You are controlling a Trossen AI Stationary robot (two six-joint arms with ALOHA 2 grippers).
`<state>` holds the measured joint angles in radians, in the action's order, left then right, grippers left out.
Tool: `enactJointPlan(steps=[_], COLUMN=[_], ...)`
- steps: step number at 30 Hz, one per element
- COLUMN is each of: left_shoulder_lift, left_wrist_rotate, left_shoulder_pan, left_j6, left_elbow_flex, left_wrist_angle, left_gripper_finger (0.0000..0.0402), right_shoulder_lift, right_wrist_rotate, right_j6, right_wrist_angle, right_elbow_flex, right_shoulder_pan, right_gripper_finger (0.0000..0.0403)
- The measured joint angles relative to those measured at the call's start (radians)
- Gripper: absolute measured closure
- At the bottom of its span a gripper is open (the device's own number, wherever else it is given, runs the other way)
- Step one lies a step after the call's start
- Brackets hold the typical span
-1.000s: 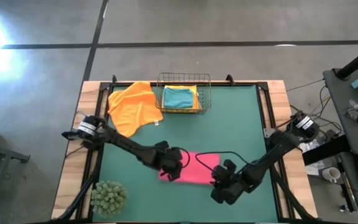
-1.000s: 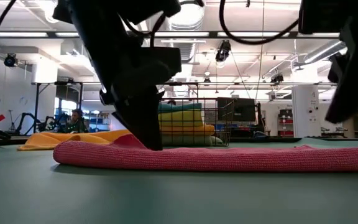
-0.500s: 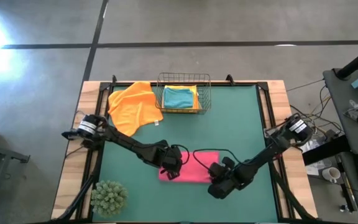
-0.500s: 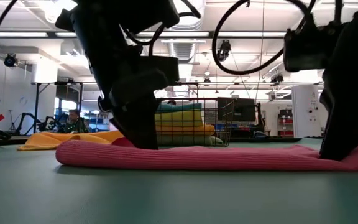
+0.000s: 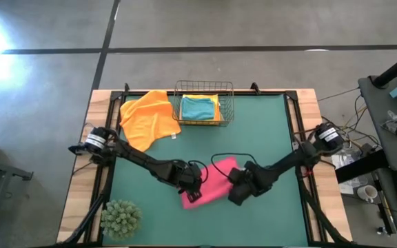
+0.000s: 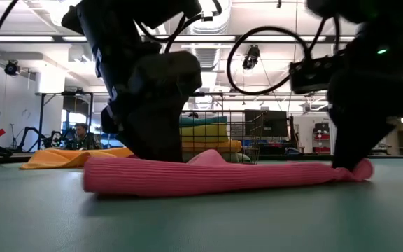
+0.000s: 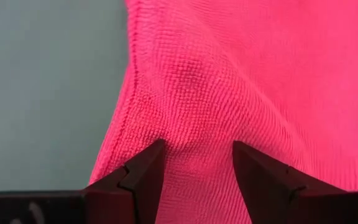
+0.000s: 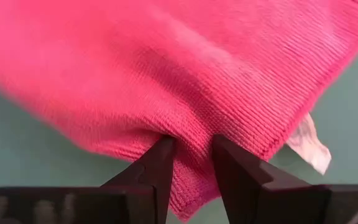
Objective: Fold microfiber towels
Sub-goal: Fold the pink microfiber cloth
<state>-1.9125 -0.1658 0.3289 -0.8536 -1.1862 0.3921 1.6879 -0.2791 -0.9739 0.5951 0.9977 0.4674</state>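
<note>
both arms are reached low over the near middle of the green table [image 5: 267, 131], where the folded, ribbed pink towel [image 5: 212, 187] lies under the left gripper's parted fingers at its left end and is pinched at its right end by the right gripper [image 8: 191, 152], bunching it slightly.

One camera hangs above and looks straight down on the whole worktop [image 5: 267, 138]. A second camera sits at worktop height and looks level across it into the room behind. Each wrist camera looks very close along its own fingers [image 7: 143, 177] at the pink towel [image 5: 212, 184]. All four views share this towel; the high and low views also share the wire basket [image 5: 203, 103]
</note>
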Motion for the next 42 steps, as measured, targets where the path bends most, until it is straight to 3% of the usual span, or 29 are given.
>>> enactJointPlan(steps=[9,21,32,42], left_shoulder_lift=[-0.002,-0.005,0.078,0.088], left_wrist_rotate=[0.03,0.06,-0.028,-0.004], left_shoulder_pan=[0.022,0.045,0.051,0.074], left_j6=[-0.142,-0.116,0.043,0.048], left_elbow_flex=[-0.007,-0.008,-0.005,0.002], left_wrist_angle=[-0.013,-0.129,-0.104,-0.005], left_gripper_finger=[0.0228,0.0228,0.0228,0.0228], right_shoulder_lift=[-0.015,-0.032,-0.207,-0.264], right_wrist_rotate=[0.003,0.022,0.02,0.018], right_j6=[0.218,0.389,0.288,0.187], right_wrist_angle=[0.022,0.09,0.157,0.115], right_elbow_flex=[-0.002,0.029,0.056,0.04], right_shoulder_pan=[-0.143,-0.226,-0.144,-0.114], right_gripper_finger=[0.0297,0.0297,0.0297,0.0297])
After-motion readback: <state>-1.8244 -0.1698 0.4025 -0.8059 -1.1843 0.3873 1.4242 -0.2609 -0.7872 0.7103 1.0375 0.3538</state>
